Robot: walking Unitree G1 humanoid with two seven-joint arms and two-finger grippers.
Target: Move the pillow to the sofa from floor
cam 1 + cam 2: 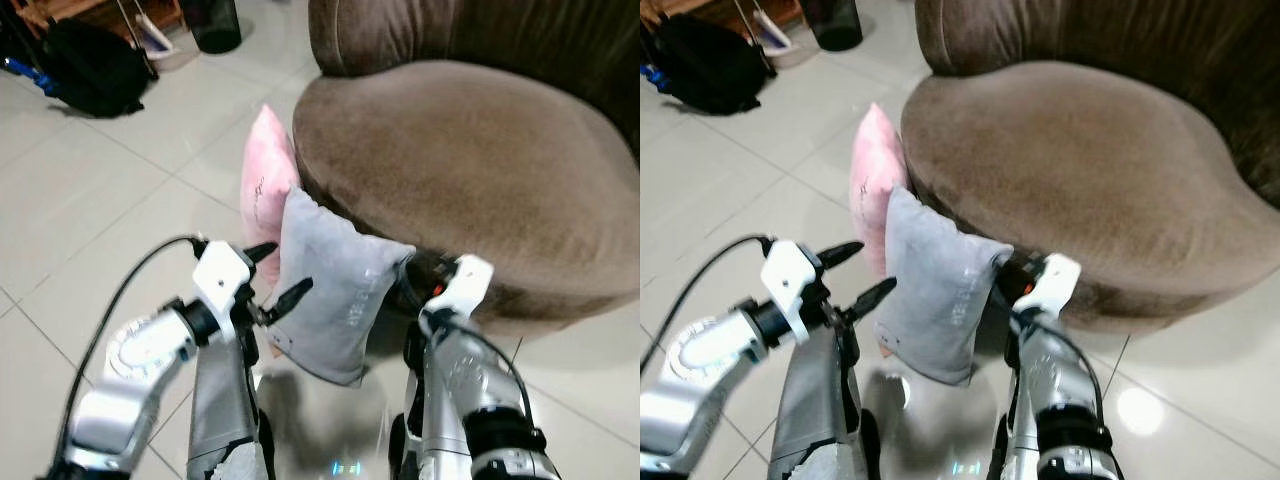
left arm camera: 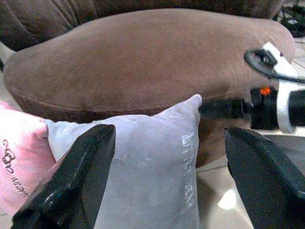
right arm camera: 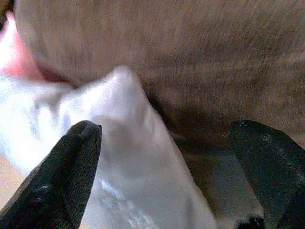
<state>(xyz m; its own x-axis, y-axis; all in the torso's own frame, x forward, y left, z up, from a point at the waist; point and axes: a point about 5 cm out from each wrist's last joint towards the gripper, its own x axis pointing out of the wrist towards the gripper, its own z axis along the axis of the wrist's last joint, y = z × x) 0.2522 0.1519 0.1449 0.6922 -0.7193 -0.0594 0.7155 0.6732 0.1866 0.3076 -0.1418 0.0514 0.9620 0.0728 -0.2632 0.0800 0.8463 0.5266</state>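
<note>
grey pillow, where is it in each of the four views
Left eye: grey pillow at centre, upright against the brown sofa.
Right eye: left of centre.
Left wrist: low and central, between the black fingers.
Right wrist: its corner, lower left.
Shared landmark: the sofa's front edge behind it.

The brown sofa point(image 1: 470, 160) is looked down on from the head by both eye views, from close above its front edge. It is faced low and near by the left wrist view, along the spread left gripper point(image 2: 167, 167). Its front, blurred, is seen closest in the right wrist view. The grey pillow point(image 1: 935, 290) against it is shared by all four.
</note>
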